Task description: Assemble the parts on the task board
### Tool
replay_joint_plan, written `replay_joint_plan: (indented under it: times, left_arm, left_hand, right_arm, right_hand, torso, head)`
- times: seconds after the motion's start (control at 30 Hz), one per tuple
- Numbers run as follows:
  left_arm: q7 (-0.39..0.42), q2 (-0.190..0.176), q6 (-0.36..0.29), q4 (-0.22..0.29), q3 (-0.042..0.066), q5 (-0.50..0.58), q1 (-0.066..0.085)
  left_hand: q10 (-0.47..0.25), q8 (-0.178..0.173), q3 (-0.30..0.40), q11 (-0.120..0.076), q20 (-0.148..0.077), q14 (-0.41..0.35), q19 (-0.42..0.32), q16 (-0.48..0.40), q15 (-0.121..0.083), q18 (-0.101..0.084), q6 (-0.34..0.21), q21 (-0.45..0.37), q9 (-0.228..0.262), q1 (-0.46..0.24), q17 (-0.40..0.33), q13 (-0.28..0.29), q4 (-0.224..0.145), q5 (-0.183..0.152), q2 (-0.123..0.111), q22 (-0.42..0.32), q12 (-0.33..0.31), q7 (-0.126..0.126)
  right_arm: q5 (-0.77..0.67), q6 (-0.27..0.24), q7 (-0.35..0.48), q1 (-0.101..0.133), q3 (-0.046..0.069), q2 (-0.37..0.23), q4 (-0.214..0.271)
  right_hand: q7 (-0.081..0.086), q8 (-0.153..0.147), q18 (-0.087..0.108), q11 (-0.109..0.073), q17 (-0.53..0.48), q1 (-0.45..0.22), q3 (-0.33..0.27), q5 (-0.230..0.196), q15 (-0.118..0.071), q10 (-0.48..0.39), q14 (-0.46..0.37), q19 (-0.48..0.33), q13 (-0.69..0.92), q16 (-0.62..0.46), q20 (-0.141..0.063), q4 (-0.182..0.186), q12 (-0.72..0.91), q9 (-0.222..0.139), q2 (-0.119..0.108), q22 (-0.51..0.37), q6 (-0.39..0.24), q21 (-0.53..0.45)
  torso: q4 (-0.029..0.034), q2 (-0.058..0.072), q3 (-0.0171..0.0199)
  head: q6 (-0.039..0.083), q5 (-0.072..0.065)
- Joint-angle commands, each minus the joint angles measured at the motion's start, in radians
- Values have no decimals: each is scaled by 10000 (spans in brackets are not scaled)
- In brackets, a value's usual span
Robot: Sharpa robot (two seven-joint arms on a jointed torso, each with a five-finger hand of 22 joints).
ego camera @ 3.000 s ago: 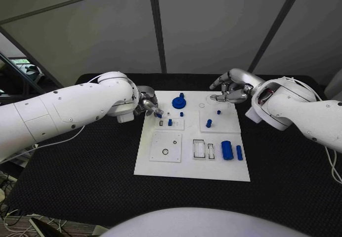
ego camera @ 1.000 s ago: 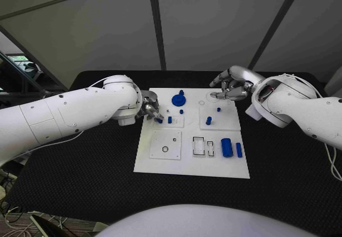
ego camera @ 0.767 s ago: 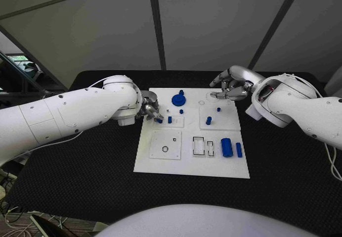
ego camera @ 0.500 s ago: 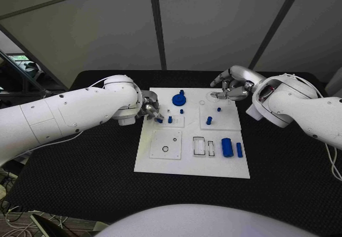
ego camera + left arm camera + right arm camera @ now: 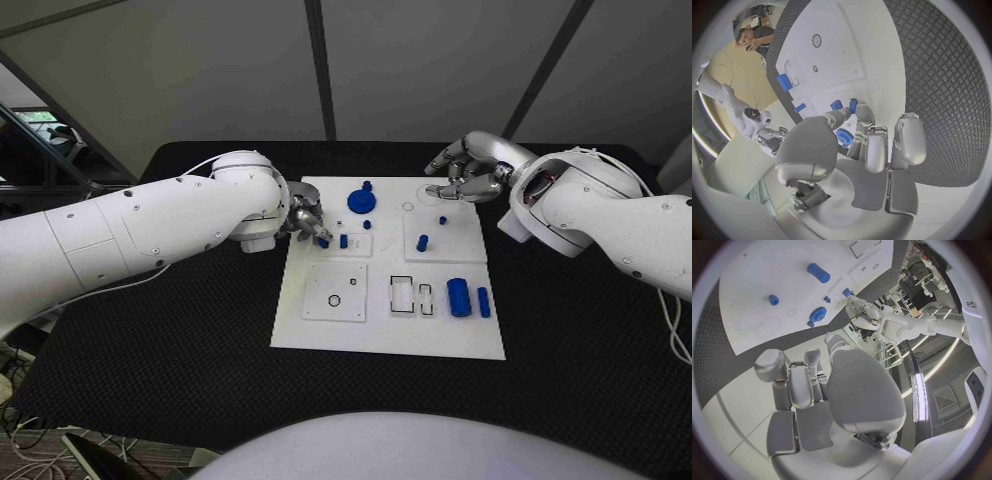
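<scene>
**Left robot hand closed on small part at board's left edge; right robot hand barely shifted**

Since three seconds ago, the left robot hand (image 5: 306, 222) has moved slightly sideways near the task board's (image 5: 375, 335) left edge and now sits with its fingertips (image 5: 856, 107) on a small blue part (image 5: 323, 241) beside a second short blue peg (image 5: 343, 240). In the left wrist view, that part (image 5: 836, 105) is pinched between two fingertips directly above the white board surface. Whether it is seated in a socket, I cannot tell.

The right robot hand (image 5: 464, 172) hovers over the board's far right corner, much where it was before. Its fingers (image 5: 795, 375) are curled inward and together, and no part is seen in them.

Position of parts on the board, head view:
- A blue round wheel-like part (image 5: 362, 202) stands near the far edge, with a small blue peg (image 5: 368, 186) just beyond it.
- One small blue peg (image 5: 366, 225) stands just in front of the wheel.
- A blue upright pin (image 5: 423, 242) and a smaller blue stub (image 5: 443, 221) stand on the right raised tile.
- A thick blue cylinder (image 5: 459, 297) and a thin blue bar (image 5: 483, 302) lie side by side near the board's right edge, beside two outlined rectangular slots (image 5: 411, 295).
- A raised square tile (image 5: 335, 294) with a dark ring mark sits on the near left.

The board lies in the middle of the black bench (image 5: 173, 350).
</scene>
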Motion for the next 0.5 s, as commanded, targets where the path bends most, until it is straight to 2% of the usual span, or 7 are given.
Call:
replay_joint_plan:
  times: [0.03,0.33,0.5]
  left_arm:
    - [-60,55,218,-19,-46,81,-60]
    - [-135,85,141,-141,-46,101,-61]
    - [-190,84,27,-256,-46,308,-61]
  left_hand:
    - [84,46,-591,37,-24,867,73,53,-78,-14,153,37,14,-528,2071,62,375,-47,-159,490,107,-3]
    - [132,5,-1786,-13,-86,907,137,122,-135,-29,322,54,32,-935,2169,120,803,-21,-100,554,166,-61]
    - [-37,-81,-2558,-1,-90,912,88,128,-133,-9,334,-54,22,-1142,2178,-203,1130,-17,-57,490,-74,-55]
  right_arm:
    - [4,25,32,15,7,-1,15]
    - [4,25,26,15,7,-8,19]
    - [4,29,13,16,7,-14,23]
  right_hand:
    - [-17,69,85,-17,5,-102,62,48,-86,26,116,-29,3,-25,-37,-20,42,8,35,8,14,-60]
    - [-22,88,86,-22,-8,-109,66,50,-90,16,115,-29,-26,-35,-41,-21,29,10,32,0,28,-67]
    - [-22,88,86,-22,-8,-109,66,50,-90,16,115,-29,-26,-35,-41,-21,29,10,32,0,28,-67]
  torso:
    - [7,-3,-4]
    - [0,0,-6]
    - [5,0,-4]
  head:
    - [-4,-10]
    - [2,-7]
    - [-2,-13]
